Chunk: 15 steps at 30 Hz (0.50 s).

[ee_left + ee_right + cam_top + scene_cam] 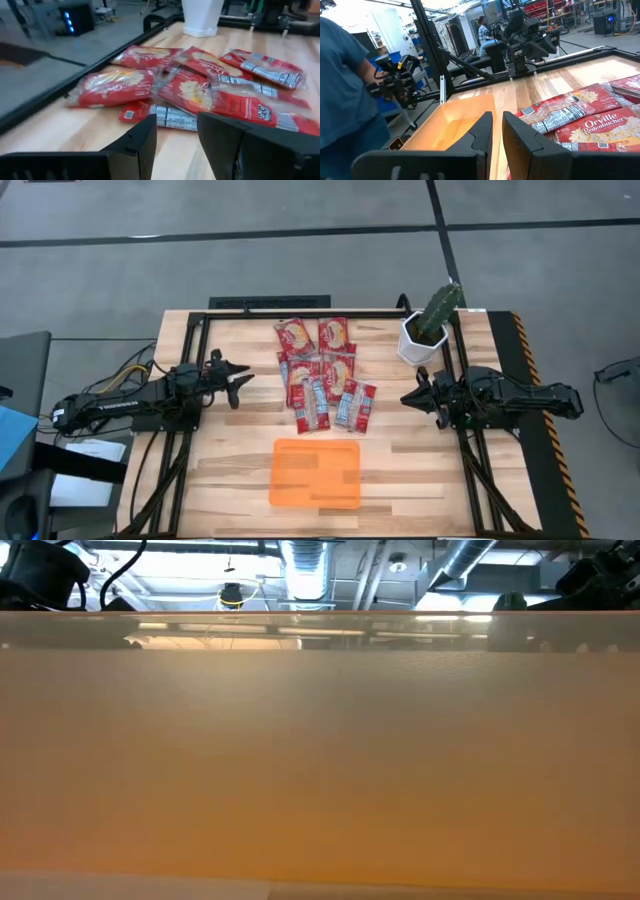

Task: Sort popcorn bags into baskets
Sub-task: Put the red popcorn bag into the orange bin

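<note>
High view: popcorn bags (322,375) overlap in a heap at frame centre on the desk (230,470), orange tray (315,473) below them, empty. Left claw (238,380) mid-left, fingers apart; right claw (412,397) mid-right, nearly together. Low view: tray wall fills frame. Left wrist view: bags overlap, so one grab may drag two.

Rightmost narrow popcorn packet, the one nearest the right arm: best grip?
Take the narrow packet with the right gripper from straight above, jaws across its short width near the end toward the orange tray. It lies flat, lengthwise toward the tray, and that outer edge looks free; its inner side touches the neighbouring packet, so a side approach would likely disturb the pile.
</note>
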Tool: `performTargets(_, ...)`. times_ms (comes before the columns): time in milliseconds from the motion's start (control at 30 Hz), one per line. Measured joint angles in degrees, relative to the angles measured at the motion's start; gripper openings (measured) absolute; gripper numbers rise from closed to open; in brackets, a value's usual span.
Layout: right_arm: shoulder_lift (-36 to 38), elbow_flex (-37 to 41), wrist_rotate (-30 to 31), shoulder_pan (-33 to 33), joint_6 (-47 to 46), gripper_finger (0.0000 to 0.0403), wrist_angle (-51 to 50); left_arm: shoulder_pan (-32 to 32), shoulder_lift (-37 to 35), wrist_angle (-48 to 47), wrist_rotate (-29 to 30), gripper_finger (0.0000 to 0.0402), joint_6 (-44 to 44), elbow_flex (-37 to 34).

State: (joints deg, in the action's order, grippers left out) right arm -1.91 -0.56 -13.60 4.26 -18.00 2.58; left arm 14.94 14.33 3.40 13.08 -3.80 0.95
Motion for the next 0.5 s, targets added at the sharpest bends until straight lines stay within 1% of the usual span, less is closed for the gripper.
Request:
performTargets(100, 0.0, -0.02, -0.01, 0.01, 0.0, 0.0067, 0.01, 0.0, -0.02, 0.04, -3.03, 0.013, -8.12, 0.0)
performTargets(200, 0.0, -0.01, 0.01, 0.01, 0.0, 0.0067, -0.01, -0.03, 0.0, 0.22, -5.81, 0.013, -20.54, 0.0)
performTargets(300, -0.01, 0.0, -0.01, 0.01, -0.01, 0.0067, 0.0, -0.04, -0.02, 0.44, -6.38, 0.013, -32.23, 0.0)
performTargets(400, 0.0, 0.0, -0.01, 0.01, 0.0, 0.0068, 0.0, -0.04, 0.24, 0.27, -4.35, 0.013, -38.9, 0.0)
performTargets(500, -0.02, -0.01, 0.0, 0.01, 0.0, 0.0067, 0.0, -0.02, 0.68, -0.11, 0.72, 0.013, -45.64, 0.0)
